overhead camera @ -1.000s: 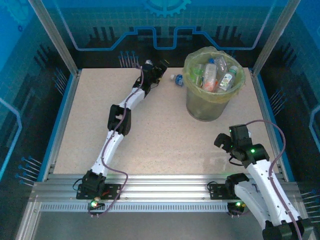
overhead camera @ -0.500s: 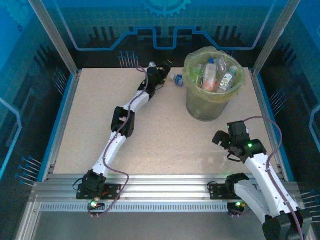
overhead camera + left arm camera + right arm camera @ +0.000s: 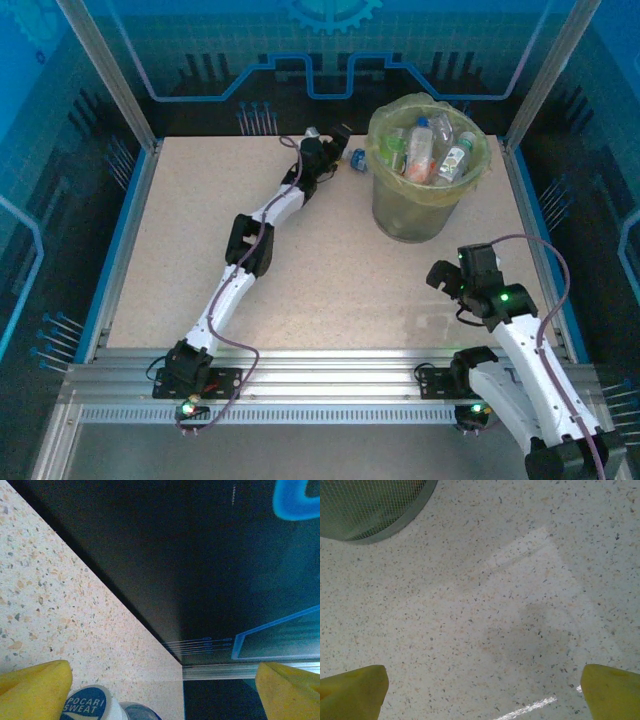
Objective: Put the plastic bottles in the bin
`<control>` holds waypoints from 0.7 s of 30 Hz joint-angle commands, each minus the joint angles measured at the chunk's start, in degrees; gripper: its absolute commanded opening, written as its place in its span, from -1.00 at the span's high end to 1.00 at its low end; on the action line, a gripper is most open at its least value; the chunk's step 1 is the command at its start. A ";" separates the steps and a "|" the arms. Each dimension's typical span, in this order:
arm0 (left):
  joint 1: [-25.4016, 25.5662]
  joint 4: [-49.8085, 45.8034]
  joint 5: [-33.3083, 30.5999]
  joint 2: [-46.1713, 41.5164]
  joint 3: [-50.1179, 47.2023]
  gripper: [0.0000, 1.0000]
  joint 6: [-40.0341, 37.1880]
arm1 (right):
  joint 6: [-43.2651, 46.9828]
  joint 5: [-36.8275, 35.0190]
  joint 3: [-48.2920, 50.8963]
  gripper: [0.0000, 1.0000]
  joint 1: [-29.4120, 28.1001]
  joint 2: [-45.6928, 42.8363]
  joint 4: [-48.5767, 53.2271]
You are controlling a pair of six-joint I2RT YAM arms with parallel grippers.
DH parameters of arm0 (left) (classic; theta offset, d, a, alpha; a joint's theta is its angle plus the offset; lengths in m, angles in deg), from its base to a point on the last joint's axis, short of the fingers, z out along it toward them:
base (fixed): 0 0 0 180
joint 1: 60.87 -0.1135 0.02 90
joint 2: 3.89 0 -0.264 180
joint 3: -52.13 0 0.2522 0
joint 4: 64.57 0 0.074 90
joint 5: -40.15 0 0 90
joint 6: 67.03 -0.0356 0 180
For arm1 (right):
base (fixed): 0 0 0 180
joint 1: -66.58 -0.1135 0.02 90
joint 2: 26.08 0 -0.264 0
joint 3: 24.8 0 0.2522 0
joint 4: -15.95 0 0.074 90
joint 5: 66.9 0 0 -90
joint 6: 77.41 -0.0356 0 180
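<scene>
One small clear bottle (image 3: 357, 158) with a blue label lies on the table at the back, just left of the bin (image 3: 428, 212). The bin is a round bucket lined with a yellow-green bag and holds several bottles (image 3: 430, 150). My left gripper (image 3: 340, 150) reaches right up to the lying bottle and is open. In the left wrist view the bottle's blue "Pocari Sweat" cap (image 3: 88, 704) sits between the yellow fingers, close to the left fingertip (image 3: 35, 690). My right gripper (image 3: 448, 285) hovers open over bare table in front of the bin, holding nothing.
The dark back wall (image 3: 200, 555) stands directly behind the lying bottle. The bin's mesh base (image 3: 370, 505) shows at the top left of the right wrist view. Blue side rails (image 3: 120, 240) edge the table.
My left arm has swung right along the back edge, bringing its gripper up to the lying bottle. The right arm has only shifted slightly.
</scene>
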 commanded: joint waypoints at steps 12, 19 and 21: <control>1.83 -8.77 2.27 -6.25 -12.31 -0.79 -0.44 | -0.57 -1.05 -1.74 -0.99 -0.77 -1.48 1.84; 2.36 -12.02 2.89 -4.42 -9.94 -0.64 1.29 | -1.02 -1.44 -1.83 -0.99 -0.85 -1.65 1.64; 2.63 -11.83 2.92 -5.08 -11.51 -0.55 1.37 | -1.15 -1.49 -1.92 -0.99 -0.77 -1.75 1.75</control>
